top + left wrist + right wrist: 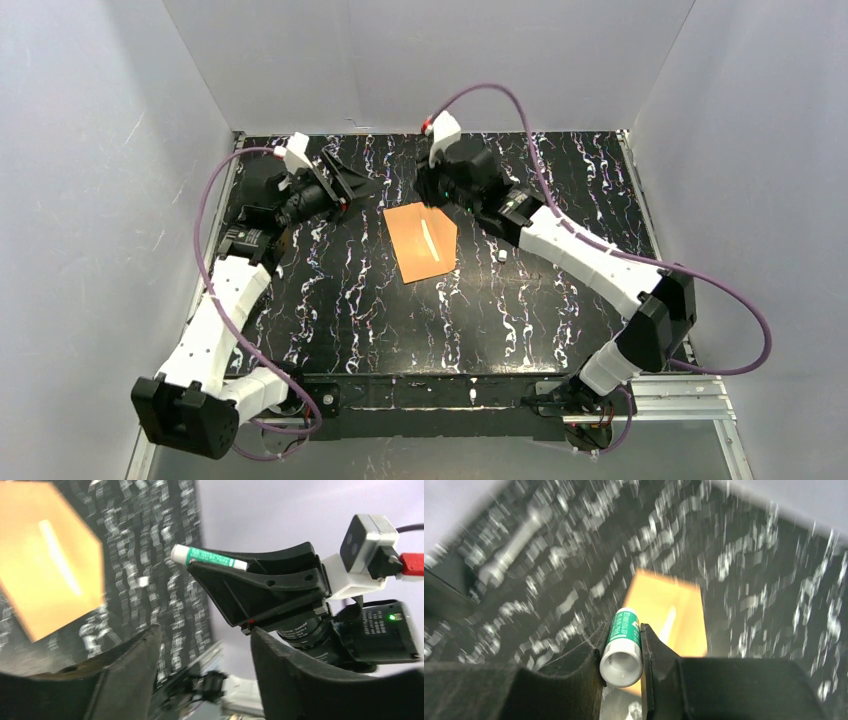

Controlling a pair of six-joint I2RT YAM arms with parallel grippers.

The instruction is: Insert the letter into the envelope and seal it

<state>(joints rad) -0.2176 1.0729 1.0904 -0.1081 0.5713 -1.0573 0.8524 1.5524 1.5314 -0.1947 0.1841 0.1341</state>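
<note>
The orange envelope (421, 241) lies flat mid-table, a pale strip along its middle. It also shows in the left wrist view (50, 565) and the right wrist view (674, 615). The letter is out of view. My right gripper (432, 196) (624, 630) hovers over the envelope's far edge, shut on a green-and-white glue stick (623, 647) that is held nearly level. The glue stick (210, 558) sticks out from the tip of that gripper's black fingers (260, 582). My left gripper (352, 188) (205, 650) is left of the envelope, open and empty.
A small white piece (501, 256) lies on the black marbled table (350, 310) just right of the envelope. White walls enclose the table at the back and on both sides. A metal rail (660, 398) runs along the near edge.
</note>
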